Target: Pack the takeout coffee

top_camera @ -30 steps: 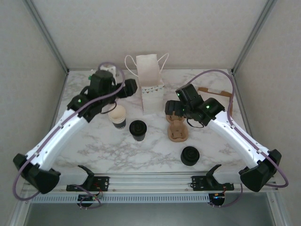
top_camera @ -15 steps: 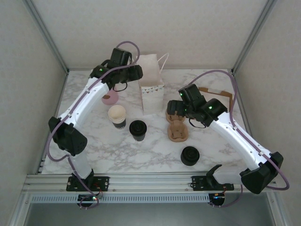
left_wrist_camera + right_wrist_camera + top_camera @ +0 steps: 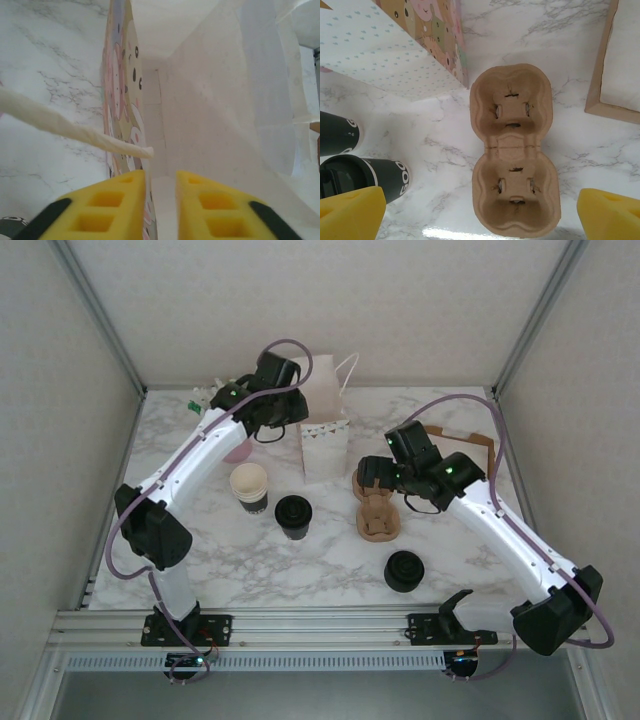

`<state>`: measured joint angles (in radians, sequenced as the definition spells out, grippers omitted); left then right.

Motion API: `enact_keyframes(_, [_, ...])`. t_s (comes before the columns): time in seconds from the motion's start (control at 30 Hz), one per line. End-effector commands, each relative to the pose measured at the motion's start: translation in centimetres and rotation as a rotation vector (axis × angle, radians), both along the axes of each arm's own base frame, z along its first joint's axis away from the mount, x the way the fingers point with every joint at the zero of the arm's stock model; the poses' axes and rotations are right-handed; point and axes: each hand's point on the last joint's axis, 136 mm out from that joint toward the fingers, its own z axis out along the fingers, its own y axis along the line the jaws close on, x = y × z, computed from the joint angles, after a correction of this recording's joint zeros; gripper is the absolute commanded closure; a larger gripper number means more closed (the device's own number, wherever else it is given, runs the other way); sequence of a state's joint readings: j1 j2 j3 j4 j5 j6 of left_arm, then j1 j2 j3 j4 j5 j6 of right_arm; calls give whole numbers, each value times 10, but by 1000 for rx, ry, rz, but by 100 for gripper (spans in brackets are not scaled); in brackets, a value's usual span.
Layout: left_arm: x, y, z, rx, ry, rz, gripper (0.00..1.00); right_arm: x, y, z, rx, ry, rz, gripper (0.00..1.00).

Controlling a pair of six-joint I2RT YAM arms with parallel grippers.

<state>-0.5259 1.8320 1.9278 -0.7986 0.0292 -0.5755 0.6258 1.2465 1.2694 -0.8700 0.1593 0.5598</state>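
Left gripper (image 3: 160, 175) now swung from cups up to paper bag (image 3: 326, 405) mouth; jaws narrowed to slit astride bag wall, clamp unclear. Right gripper (image 3: 480, 200) unchanged, wide open above cup carrier (image 3: 512, 150). Takeout coffee (image 3: 293, 513) untouched, near right gripper's left. Bag-steadying likely; pickup pending.

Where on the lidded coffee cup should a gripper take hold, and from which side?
Best take the takeout coffee by its paper wall below the black lid, coming sideways from the cup carrier's side. It stands upright, and the lidless cup stands close on the other side.
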Motion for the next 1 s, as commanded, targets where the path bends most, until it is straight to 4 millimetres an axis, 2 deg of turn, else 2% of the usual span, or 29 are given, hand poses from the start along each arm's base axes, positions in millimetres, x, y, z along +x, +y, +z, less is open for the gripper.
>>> enact_keyframes(0.0, [-6,-6,-3,-26,24,32,86,-3,-2,4,18,-22,14,1])
enact_keyframes(0.13, [-10,-9,-6,-42,46,48,97,-7,-5,2,23,-19,12,1])
enact_keyframes(0.2, [-13,-10,-5,-48,51,55,100,-8,-6,2,23,-18,11,1])
enact_keyframes(0.43, [-30,-11,10,-61,33,84,100,-13,-10,2,31,-17,8,1])
enact_keyframes(0.83, [-70,-5,17,-85,17,124,100,-22,-10,-8,45,28,5,1])
enact_keyframes(0.97, [-82,-8,13,-96,25,121,100,-26,-9,-11,53,43,7,1])
